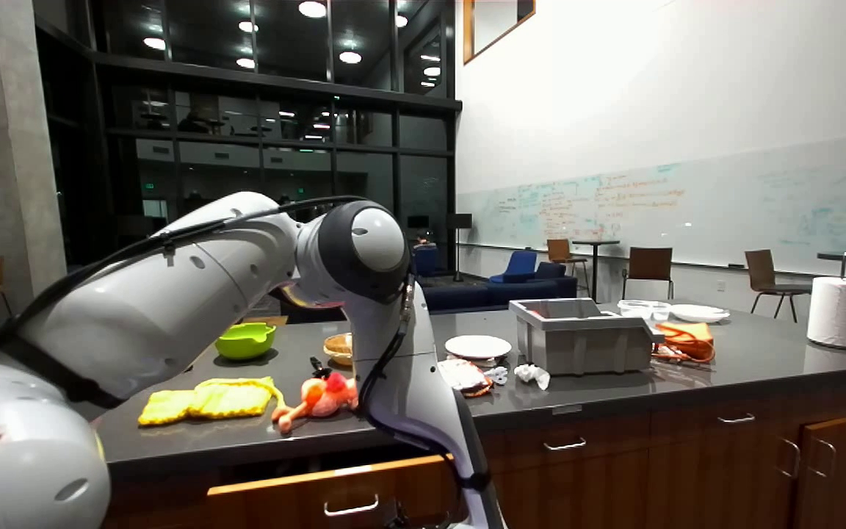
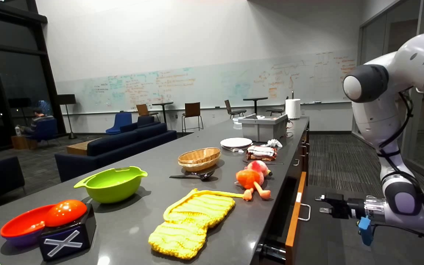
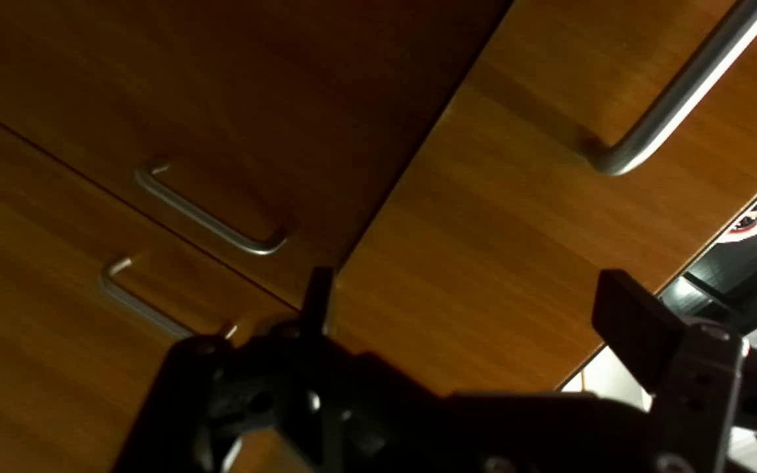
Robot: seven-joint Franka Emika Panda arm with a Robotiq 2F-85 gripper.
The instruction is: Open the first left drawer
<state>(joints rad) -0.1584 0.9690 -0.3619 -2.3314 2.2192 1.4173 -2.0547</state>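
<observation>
Widely parted, the jaws face the drawer (image 2: 294, 222), clear of its handle (image 3: 694, 90).

In an exterior view the arm (image 1: 410, 371) hides one end of the drawer front (image 1: 349, 487), and the frame's bottom edge cuts off its lower part. I can make out only a strip of the drawer's dark inside (image 2: 286, 201). In my wrist view the drawer's handle (image 3: 690, 89) runs off the top, and the gripper (image 3: 465, 281), cropped below, covers part of a door handle (image 3: 145, 309).

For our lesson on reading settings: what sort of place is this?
Probably a shared office or campus lounge: a written-on whiteboard, a dark-blue sofa and a long grey counter.
</observation>
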